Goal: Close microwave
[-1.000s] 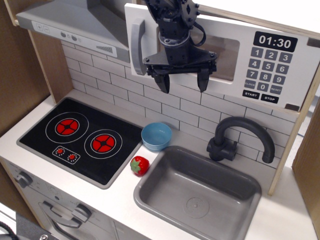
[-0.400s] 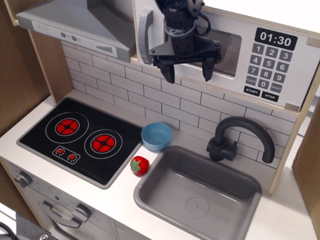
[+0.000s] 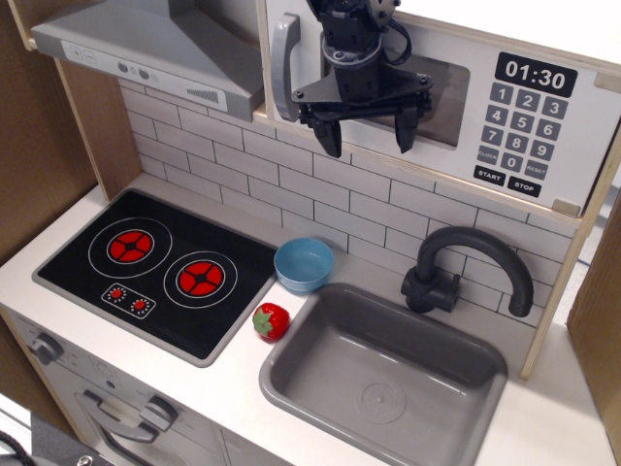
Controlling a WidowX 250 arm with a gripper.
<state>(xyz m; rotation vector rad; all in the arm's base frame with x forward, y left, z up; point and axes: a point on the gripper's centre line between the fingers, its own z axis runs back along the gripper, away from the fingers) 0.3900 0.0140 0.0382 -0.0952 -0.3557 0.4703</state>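
Note:
The toy microwave (image 3: pixel 543 136) hangs at the upper right, with a black keypad panel (image 3: pixel 524 121) showing 01:30. Its white door (image 3: pixel 296 97) with the grey curved handle (image 3: pixel 282 66) lies flat against the microwave front. My gripper (image 3: pixel 369 138) is open, its two black fingers spread and pointing down in front of the door's window. It holds nothing. The arm hides much of the window.
A grey range hood (image 3: pixel 155 44) sits to the left of the microwave. Below are a black stovetop (image 3: pixel 155 267), a blue bowl (image 3: pixel 304 264), a red strawberry (image 3: pixel 272 320), a grey sink (image 3: pixel 383 374) and a black faucet (image 3: pixel 466 267).
The door has swung from ajar to flat against the microwave. My gripper has moved up and back toward the door, staying open.

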